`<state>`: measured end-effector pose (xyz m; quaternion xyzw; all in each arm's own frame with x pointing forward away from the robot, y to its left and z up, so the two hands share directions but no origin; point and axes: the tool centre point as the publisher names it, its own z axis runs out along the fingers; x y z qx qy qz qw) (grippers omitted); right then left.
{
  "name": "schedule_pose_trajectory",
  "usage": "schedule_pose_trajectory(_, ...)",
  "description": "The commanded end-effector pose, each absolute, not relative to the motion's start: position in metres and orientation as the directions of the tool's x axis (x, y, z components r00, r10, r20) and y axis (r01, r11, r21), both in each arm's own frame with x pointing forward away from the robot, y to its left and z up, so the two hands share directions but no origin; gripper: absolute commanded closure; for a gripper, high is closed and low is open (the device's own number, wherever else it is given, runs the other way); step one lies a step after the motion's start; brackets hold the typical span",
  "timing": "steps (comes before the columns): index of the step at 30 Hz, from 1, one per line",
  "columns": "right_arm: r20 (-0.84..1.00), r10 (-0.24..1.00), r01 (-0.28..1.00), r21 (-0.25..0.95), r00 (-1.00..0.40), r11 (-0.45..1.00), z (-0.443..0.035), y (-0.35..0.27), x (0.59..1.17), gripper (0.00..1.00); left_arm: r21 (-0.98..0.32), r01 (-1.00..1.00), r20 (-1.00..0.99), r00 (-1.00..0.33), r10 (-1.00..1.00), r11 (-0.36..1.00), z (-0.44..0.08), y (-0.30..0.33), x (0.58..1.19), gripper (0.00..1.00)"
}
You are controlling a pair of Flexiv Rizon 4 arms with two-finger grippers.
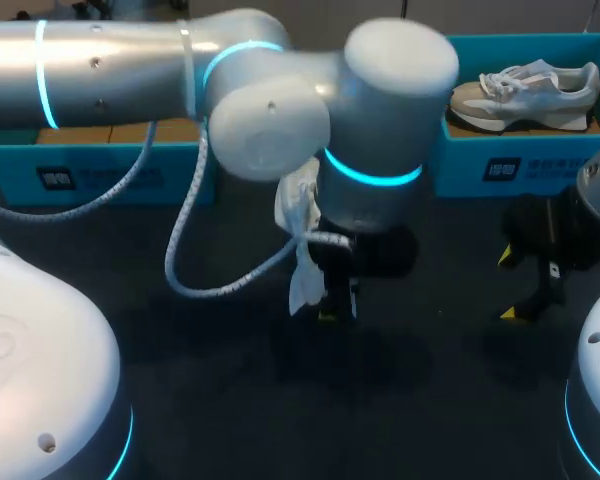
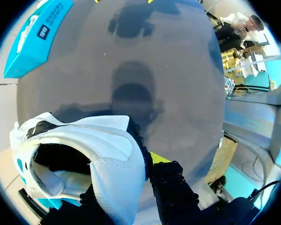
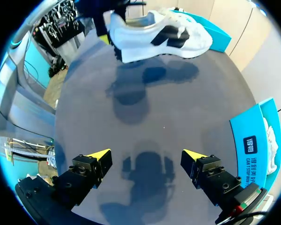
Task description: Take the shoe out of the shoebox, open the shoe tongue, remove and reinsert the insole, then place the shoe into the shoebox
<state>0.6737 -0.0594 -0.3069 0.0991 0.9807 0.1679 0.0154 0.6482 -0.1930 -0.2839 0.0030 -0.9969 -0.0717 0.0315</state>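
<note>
**Shoe out of the box, held over the desk; tongue and insole work done**

From the head view, the dark desk (image 1: 420,400) fills my picture. Two blue boxes stand along its far edge: the left shoebox (image 1: 100,170) at ten o'clock and the right shoebox (image 1: 540,150) at two o'clock, which has a second shoe (image 1: 525,90) lying in it.

The white shoe (image 1: 305,240) hangs near the middle, clear of both boxes. My left claw (image 1: 330,308) is clamped on its collar. The left wrist view shows one finger (image 2: 157,157) outside the shoe, the other hidden by it.

My right claw (image 3: 147,157) is spread wide and empty at four o'clock, low over the desk, with the shoe straight ahead of it.

I judge the earlier steps done. Only boxing the shoe is left.
</note>
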Motion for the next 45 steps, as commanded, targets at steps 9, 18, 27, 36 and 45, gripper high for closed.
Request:
schedule_pose_trajectory(9,0.001,0.201,0.190,0.329,-0.980,0.925,-0.308,-0.058,0.673,0.00,0.098,0.024,0.035,-0.999,0.020,0.995,-0.189,-0.156,0.729,1.00)
schedule_pose_trajectory(18,0.001,0.201,0.190,0.329,-0.980,0.925,-0.308,-0.058,0.673,0.00,0.133,0.063,0.054,-0.997,0.056,0.989,-0.152,-0.147,0.752,1.00)
schedule_pose_trajectory(27,0.001,0.201,0.190,0.329,-0.980,0.925,-0.308,-0.058,0.673,0.00,0.133,0.063,0.054,-0.997,0.056,0.989,-0.152,-0.147,0.752,1.00)
schedule_pose_trajectory(36,0.001,0.201,0.190,0.329,-0.980,0.925,-0.308,-0.058,0.673,0.00,0.024,0.025,0.012,-1.000,0.024,0.999,-0.095,-0.094,0.791,1.00)
schedule_pose_trajectory(45,0.001,0.201,0.190,0.329,-0.980,0.925,-0.308,-0.058,0.673,0.00,0.006,-0.022,-0.044,-0.999,-0.021,1.000,-0.073,-0.025,0.852,1.00)
